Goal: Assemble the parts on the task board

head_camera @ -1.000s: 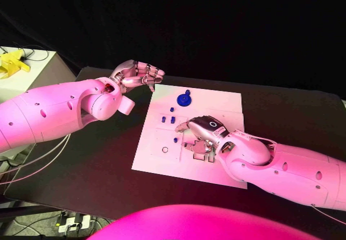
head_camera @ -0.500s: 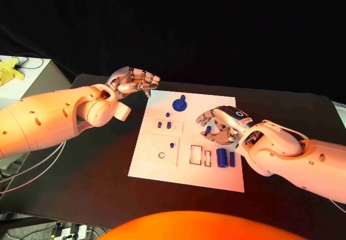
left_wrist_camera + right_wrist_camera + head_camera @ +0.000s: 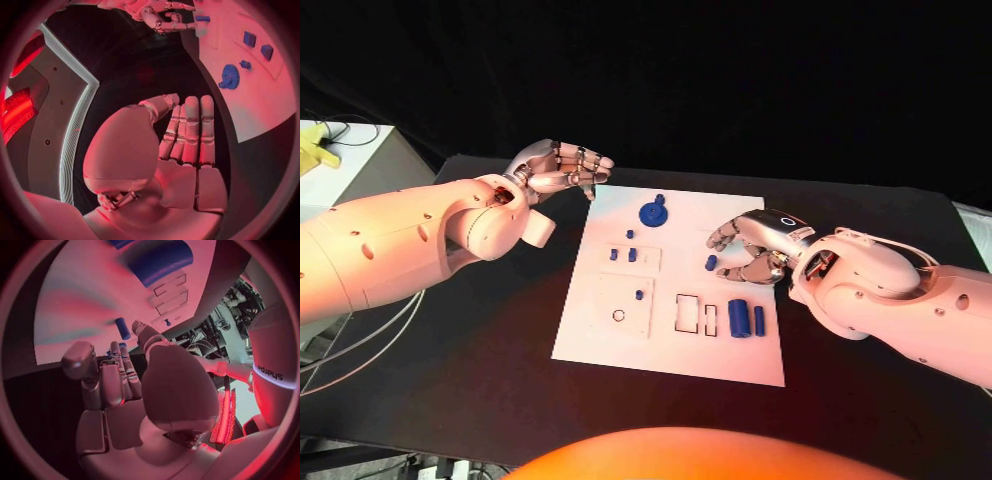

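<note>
Both hands seemingly empty, curled: left hand [image 3: 563, 166], right hand [image 3: 750, 250].

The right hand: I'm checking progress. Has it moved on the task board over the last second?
Yes. The right hand left the rectangular slots and moved up toward the board's far right side.

We see the task board [image 3: 589, 330] lying mid-worktop [image 3: 473, 380]. A gear-shaped part [image 3: 653, 212] sits at its far edge, two cylinders [image 3: 738, 318] side by side toward its right. The right robot hand [image 3: 750, 250] hovers over the board's right side, close to a small part [image 3: 711, 263]; the left robot hand [image 3: 563, 168] hangs beyond the far-left corner.
</note>
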Robot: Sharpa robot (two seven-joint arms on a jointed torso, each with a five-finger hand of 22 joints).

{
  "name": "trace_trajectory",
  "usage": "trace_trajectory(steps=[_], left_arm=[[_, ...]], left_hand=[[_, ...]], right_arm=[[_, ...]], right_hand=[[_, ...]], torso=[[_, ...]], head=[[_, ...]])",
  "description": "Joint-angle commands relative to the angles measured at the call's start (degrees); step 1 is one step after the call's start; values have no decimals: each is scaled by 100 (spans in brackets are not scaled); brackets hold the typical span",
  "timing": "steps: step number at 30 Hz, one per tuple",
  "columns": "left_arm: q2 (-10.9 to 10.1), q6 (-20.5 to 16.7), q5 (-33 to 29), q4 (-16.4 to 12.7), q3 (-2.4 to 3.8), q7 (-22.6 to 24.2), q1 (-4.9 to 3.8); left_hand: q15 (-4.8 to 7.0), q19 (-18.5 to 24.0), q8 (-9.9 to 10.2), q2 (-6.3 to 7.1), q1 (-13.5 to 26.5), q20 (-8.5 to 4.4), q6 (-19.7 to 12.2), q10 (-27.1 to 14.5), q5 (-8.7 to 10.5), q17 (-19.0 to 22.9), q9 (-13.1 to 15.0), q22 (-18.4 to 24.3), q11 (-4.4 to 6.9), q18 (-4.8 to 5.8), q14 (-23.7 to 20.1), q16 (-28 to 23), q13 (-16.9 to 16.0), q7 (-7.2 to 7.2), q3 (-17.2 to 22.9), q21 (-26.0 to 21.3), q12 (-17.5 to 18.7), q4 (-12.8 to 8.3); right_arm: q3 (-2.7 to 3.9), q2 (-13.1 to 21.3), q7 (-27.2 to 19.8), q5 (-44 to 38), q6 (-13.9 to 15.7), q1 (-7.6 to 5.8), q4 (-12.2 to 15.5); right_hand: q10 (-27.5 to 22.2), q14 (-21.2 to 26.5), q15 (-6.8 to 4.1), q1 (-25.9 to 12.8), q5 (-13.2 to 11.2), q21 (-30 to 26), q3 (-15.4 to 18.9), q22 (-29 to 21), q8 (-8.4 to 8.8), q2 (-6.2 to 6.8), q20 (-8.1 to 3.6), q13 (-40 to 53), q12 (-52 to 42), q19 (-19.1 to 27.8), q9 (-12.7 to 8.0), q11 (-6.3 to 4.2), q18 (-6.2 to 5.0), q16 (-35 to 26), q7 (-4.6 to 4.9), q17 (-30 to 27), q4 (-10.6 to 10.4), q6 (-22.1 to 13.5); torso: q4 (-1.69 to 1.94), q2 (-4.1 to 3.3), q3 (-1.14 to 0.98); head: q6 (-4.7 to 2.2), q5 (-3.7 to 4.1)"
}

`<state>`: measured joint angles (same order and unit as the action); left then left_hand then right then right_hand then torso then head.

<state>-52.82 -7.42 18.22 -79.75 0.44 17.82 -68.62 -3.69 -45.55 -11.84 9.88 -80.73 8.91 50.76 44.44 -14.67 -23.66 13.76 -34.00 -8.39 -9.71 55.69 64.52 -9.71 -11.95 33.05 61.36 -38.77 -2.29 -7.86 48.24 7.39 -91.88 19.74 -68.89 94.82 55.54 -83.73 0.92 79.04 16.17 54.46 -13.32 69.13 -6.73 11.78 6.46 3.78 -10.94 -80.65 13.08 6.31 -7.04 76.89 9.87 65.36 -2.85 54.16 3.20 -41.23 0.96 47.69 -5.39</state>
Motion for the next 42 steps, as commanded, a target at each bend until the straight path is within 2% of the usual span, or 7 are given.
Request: trace_trajectory(steps=[1, 10, 14, 20, 24, 36, 42], left_arm=[[10, 103, 8, -4, 4, 22, -5], [16, 110, 8, 4, 4, 20, -4], [15, 110, 8, 7, 4, 18, -4], [13, 110, 8, 9, 4, 14, -4], [13, 111, 8, 10, 4, 10, -4], [19, 112, 8, 18, 4, -14, -4], [30, 118, 10, 26, 4, -23, -4]], left_hand=[[-24, 9, -7, -5, 48, 31, -42, -46, -27, 6, -6, 8, -12, -91, -17, -32, 9, -14, -37, -34, 13, -11], [-24, 9, -7, -5, 48, 31, -42, -46, -27, 6, -6, 8, -12, -91, -17, -32, 9, -14, -37, -34, 13, -11], [-26, 9, -8, -8, 52, 34, -47, -52, -27, 6, -7, 11, -14, -91, -18, -32, 14, -16, -42, -38, 12, -8], [-26, 9, -8, -8, 52, 34, -47, -52, -27, 6, -7, 11, -14, -91, -18, -32, 14, -16, -42, -38, 12, -8], [-26, 9, -8, -8, 52, 34, -47, -52, -27, 6, -7, 11, -14, -91, -18, -32, 14, -16, -42, -38, 12, -8], [-28, 10, -10, -12, 51, 36, -52, -59, -28, 7, -7, 15, -16, -91, -21, -33, 21, -18, -46, -42, 9, -8], [-28, 10, -10, -12, 51, 36, -52, -59, -28, 7, -7, 15, -16, -91, -21, -33, 21, -18, -46, -42, 9, -8]], right_arm=[[2, -53, 7, -313, -234, -4, -59], [-9, -217, 77, -417, -219, 12, -166], [-13, -251, 109, -435, -143, 24, -169], [-14, -254, 141, -453, -135, 32, -145], [-14, -248, 180, -500, -161, 35, -132], [-19, -259, 257, -608, -222, 44, -138], [-22, -266, 304, -706, -149, 56, -99]], right_hand=[[6, -94, 21, 89, -9, -19, 22, 5, 14, -59, 10, 3, 7, 2, -10, 0, 46, 6, -12, -27, -9, 19], [277, -110, 1, 178, -133, 119, -234, 102, -20, -154, -6, 8, -50, -61, -25, -22, 71, 31, -24, 4, -67, 182], [600, -139, -20, 142, -323, 325, -800, 244, -91, -124, -25, 4, 20, -130, -27, -43, 107, 95, -25, 80, -162, 457], [1175, -176, -116, 3, -377, 643, -1529, 463, -248, 33, -105, 40, 117, -214, 46, -173, 156, 198, -147, 207, -239, 800], [1397, -194, -173, -33, -400, 773, -1711, 552, -345, 41, -153, 69, 137, -246, 117, -242, 178, 243, -217, 276, -215, 932], [1451, -197, -191, -3, -426, 819, -1834, 590, -380, 44, -178, 74, 197, -256, 160, -263, 188, 255, -232, 286, -142, 949], [1576, -214, -209, 119, -627, 929, -2129, 676, -459, -76, -199, 96, 270, -276, 249, -279, 207, 303, -236, 364, 54, 1002]], torso=[[6, -1, 9], [11, -5, 12], [4, -2, 6], [1, -4, 3], [-6, -3, -2], [0, 0, 1], [1, -1, 5]], head=[[6, 2], [25, 1], [42, -13], [56, -19], [56, -25], [61, -5], [62, -14]])
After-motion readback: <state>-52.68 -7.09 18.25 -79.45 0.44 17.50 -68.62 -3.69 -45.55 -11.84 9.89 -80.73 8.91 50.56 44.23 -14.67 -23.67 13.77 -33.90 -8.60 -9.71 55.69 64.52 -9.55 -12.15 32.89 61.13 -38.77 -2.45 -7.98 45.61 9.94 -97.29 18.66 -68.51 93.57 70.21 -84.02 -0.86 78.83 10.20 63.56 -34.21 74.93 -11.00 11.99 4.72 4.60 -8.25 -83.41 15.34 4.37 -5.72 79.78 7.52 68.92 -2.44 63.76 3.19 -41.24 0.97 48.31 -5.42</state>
